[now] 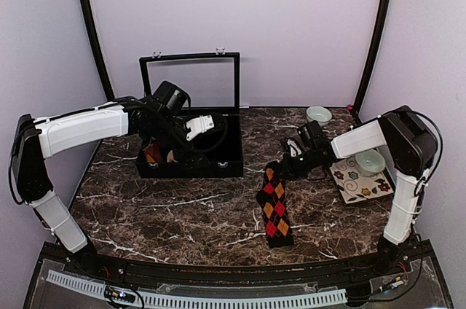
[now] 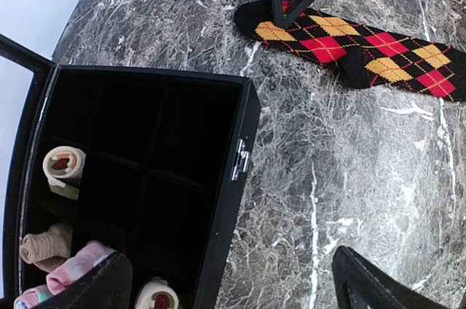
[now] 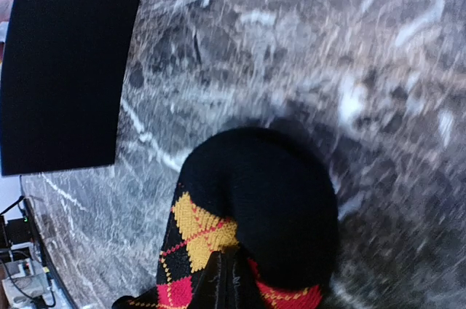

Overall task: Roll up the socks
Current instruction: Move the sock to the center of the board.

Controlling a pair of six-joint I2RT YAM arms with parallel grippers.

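From above, my left gripper (image 1: 198, 127) hung over the black box (image 1: 226, 169), with the jaws wide apart and nothing in them. My right gripper (image 1: 290, 157) was clenched on the far end of the argyle sock (image 1: 275, 207), which lay flat on the marble table (image 1: 167, 207).

In the left wrist view, the sock was well apart from my open fingers (image 2: 95, 287). Small sock rolls (image 2: 64, 165) sat in the box.

In the right wrist view, my fingertips (image 3: 218, 283) pinched only a little fabric at the rounded black end. I judged that this pinch could slip, or that the sock could slide on the smooth marble instead of rolling, because nothing pressed its other end.
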